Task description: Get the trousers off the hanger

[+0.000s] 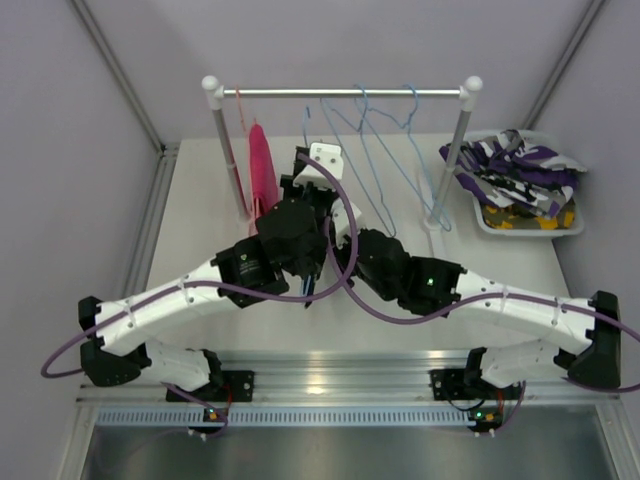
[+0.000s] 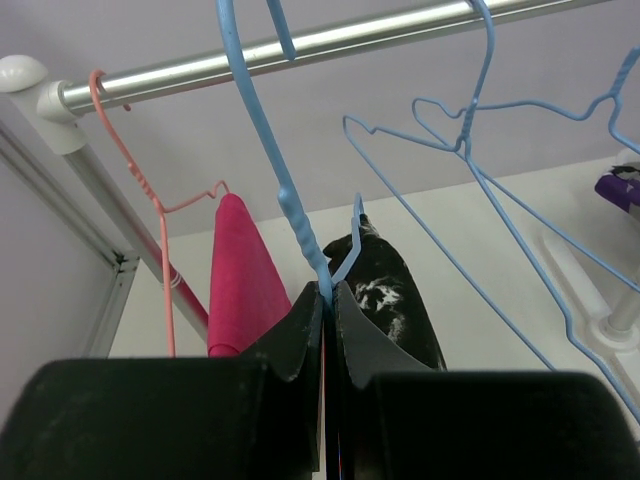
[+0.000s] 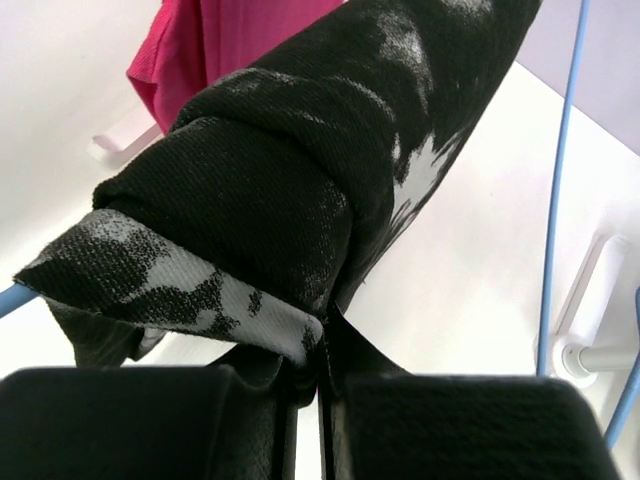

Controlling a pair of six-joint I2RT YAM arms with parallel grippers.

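Note:
My left gripper point(image 2: 325, 290) is shut on the wire of a blue hanger point(image 2: 290, 190) that is off the rail point(image 2: 330, 40). The black trousers with white print point(image 2: 385, 290) hang on that hanger just behind my fingers. My right gripper point(image 3: 320, 355) is shut on a fold of these black trousers point(image 3: 300, 170). Plain pink trousers point(image 1: 262, 165) hang on a pink hanger point(image 2: 130, 170) at the left of the rail. In the top view both grippers, left point(image 1: 302, 175) and right point(image 1: 333, 220), meet under the rail and hide the black pair.
Several empty blue hangers point(image 1: 375, 140) hang on the right part of the rail. A grey tray point(image 1: 575, 228) at the back right holds the purple camouflage trousers point(image 1: 520, 165) and the yellow-olive ones point(image 1: 520, 215). White rack posts point(image 1: 222, 150) stand on either side.

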